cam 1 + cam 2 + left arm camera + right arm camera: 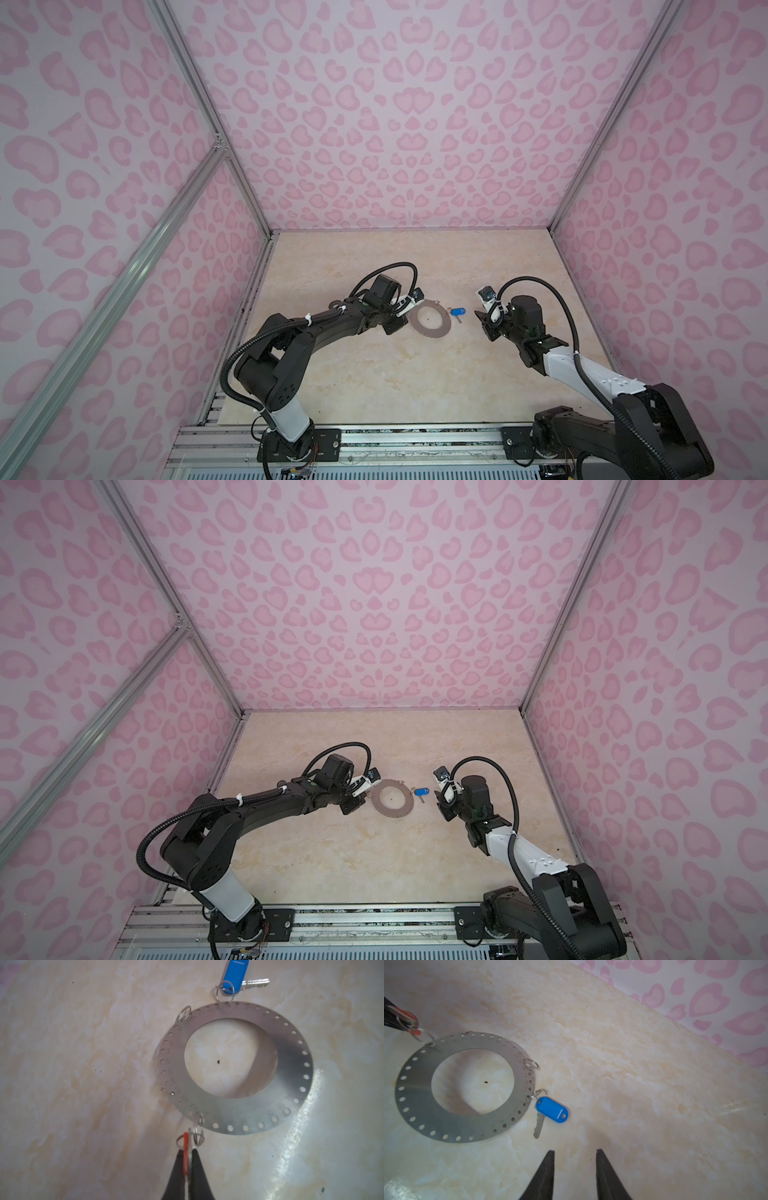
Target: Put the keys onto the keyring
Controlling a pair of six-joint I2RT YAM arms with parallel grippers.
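Note:
The keyring [430,332] [392,811] is a flat grey disc on the marble table, also seen in the left wrist view [291,1076] and the right wrist view [415,1093]. The blue-tagged key [457,311] [422,791] [234,974] [552,1109] lies at the disc's right rim, its wire ring [538,1093] hooked at a rim hole. My left gripper [188,1150] [397,323] [353,802] is shut on the red-orange-tagged key [185,1142], right beside a rim loop [198,1126]. My right gripper [575,1151] [484,326] [442,808] hangs open and empty, right of the blue key.
Pink heart-patterned walls enclose the table on three sides, with metal rails along the front edge [415,440]. Another empty wire loop [531,1064] sticks out from the disc's far rim. Bare marble [415,374] lies in front of the disc.

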